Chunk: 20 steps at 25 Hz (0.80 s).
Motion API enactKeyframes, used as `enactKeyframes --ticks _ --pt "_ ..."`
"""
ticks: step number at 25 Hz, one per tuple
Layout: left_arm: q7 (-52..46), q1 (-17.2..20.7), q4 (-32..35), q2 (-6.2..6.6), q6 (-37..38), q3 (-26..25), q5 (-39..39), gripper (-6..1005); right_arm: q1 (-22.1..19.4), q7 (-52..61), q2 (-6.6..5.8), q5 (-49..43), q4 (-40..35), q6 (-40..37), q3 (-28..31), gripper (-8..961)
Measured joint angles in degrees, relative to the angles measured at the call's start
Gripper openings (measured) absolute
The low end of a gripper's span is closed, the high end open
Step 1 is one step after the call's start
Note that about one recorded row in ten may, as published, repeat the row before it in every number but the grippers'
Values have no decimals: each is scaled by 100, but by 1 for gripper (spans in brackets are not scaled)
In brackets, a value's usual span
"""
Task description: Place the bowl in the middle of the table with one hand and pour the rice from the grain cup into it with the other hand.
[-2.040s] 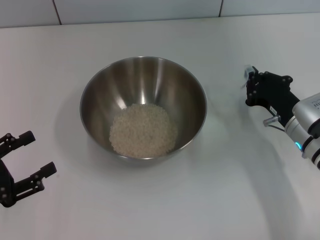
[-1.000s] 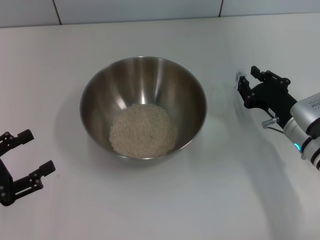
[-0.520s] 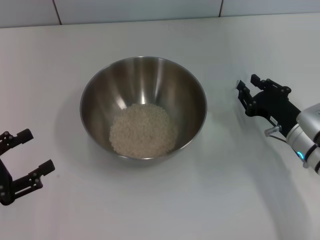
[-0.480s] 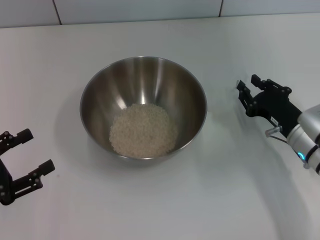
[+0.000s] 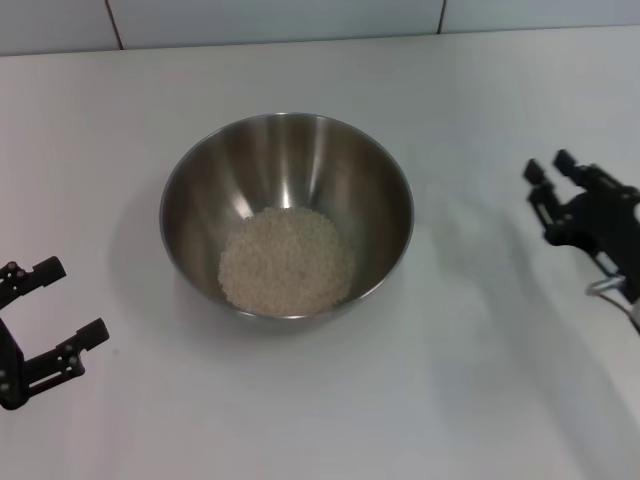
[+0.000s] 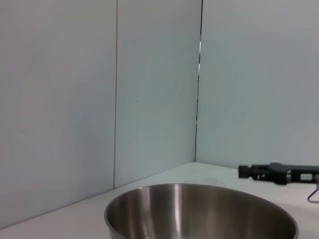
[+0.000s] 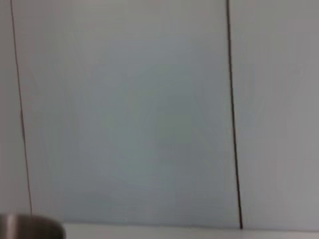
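The steel bowl [image 5: 287,213] stands in the middle of the white table [image 5: 470,380]. A pale heap of rice [image 5: 286,260] lies in its bottom. My left gripper [image 5: 77,298] is open and empty, low at the table's left, apart from the bowl. My right gripper [image 5: 548,166] is open and empty at the right edge, well clear of the bowl. The grain cup does not show in any view. The left wrist view shows the bowl's rim [image 6: 199,188] and, farther off, the right gripper [image 6: 271,173]. The right wrist view shows only a bit of the bowl [image 7: 30,226].
A pale panelled wall [image 5: 300,18] runs along the table's far edge. White tabletop lies all around the bowl.
My right gripper has opened and drawn back to the right, away from the bowl. The left gripper, bowl and rice have not moved.
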Motion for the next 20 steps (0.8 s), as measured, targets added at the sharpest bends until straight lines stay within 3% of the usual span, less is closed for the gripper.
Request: enactKeyframes --ticks 4,5,6,7,8,10,11,12,13,15,16,20 --pt "6 1 0 0 1 0 30 822 3 639 -45 -83 -527 -748 -2 399" --pt "10 4 0 0 5 5 33 822 137 1339 -71 -210 -1168 -1385 -23 401" --pt "10 4 0 0 5 5 33 822 137 1339 -71 -210 -1168 -1385 -23 404" --pt "13 5 0 0 6 9 33 822 325 1978 -76 -376 -1819 -1896 -25 406" --pt "21 8 0 0 8 15 33 822 325 1978 -76 -376 -1819 -1896 -25 408" --pt "41 9 0 0 11 37 38 822 688 2739 -78 -661 -2793 -2506 -119 413" --pt "41 9 0 0 11 37 38 822 688 2739 -78 -661 -2793 -2506 -119 415" --pt "46 10 0 0 11 44 41 822 871 3024 -101 -766 -3211 -2757 -407 418" --pt "52 10 0 0 11 49 42 822 871 3024 -101 -766 -3211 -2757 -407 420" --pt "53 9 0 0 11 55 42 822 1037 3251 -165 -782 -3518 -2998 -1088 425" --pt "55 10 0 -2 11 57 43 822 1037 3251 -165 -782 -3518 -2998 -1088 427" --pt "61 -1 0 -8 11 62 51 823 1221 3434 -204 -773 -3834 -3245 -2135 460"
